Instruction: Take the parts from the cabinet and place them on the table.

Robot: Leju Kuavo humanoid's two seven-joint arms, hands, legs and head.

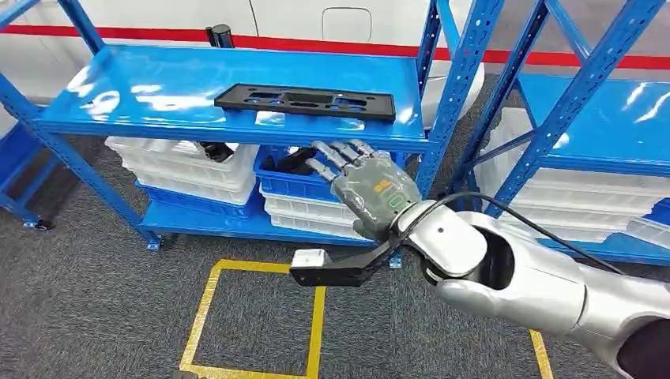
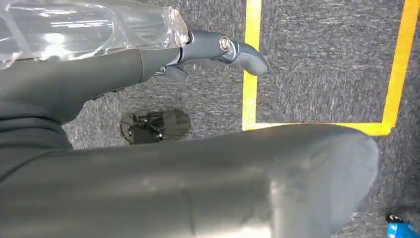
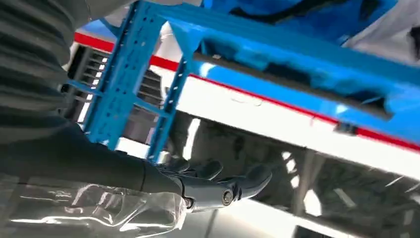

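Note:
A long flat black part (image 1: 304, 101) with several cutouts lies on the upper blue shelf (image 1: 158, 87) of the cabinet, near its front edge. My right hand (image 1: 363, 185) is stretched toward the cabinet just below that front edge, fingers spread and straight, holding nothing; its tips are under the part's right half. In the right wrist view the right hand (image 3: 218, 186) shows with its fingers extended before the blue rack (image 3: 124, 79). My left hand (image 2: 218, 49) hangs over the grey carpet with nothing in it.
On the lower shelf stand white bins (image 1: 186, 166) and a blue bin (image 1: 288, 181) with dark parts inside. A blue upright post (image 1: 446, 103) stands right beside my right hand. A second rack (image 1: 585, 118) with white bins is at right. Yellow tape (image 1: 316, 316) marks a square on the carpet.

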